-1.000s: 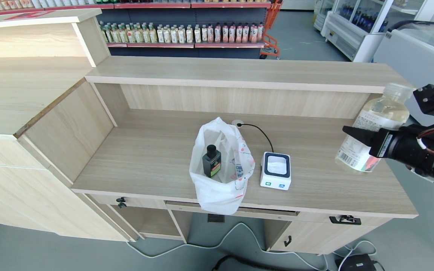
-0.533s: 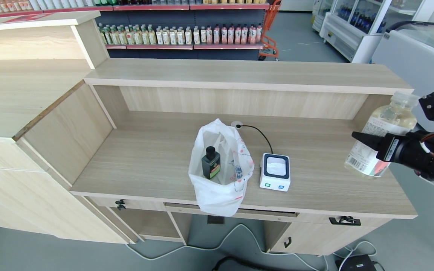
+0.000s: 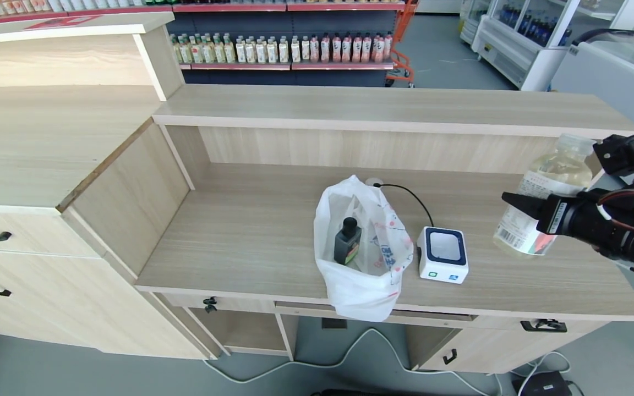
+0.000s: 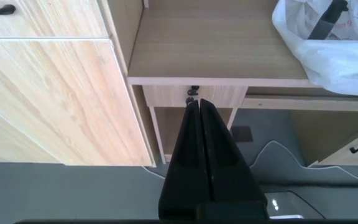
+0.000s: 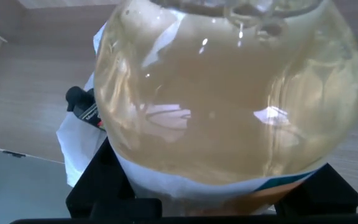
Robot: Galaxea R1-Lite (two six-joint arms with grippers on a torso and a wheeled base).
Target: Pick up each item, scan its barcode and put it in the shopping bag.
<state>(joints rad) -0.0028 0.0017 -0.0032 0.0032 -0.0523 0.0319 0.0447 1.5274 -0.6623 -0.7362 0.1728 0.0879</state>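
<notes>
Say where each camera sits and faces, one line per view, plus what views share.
Head view: high on the robot, facing forward and down at the counter; right gripper at right, jaws clamping the clear bottle.
Left wrist view: before the counter's front, looking along the left gripper, jaws shut, at its edge and drawers.
Right wrist view: close behind the clear bottle, its jaws flanking it, facing the counter.
Shared: all three show the shopping bag holding the dark bottle.

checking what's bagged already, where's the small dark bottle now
In the head view, the small dark bottle stands upright inside the white shopping bag at the front edge of the counter, just left of the scanner.
</notes>
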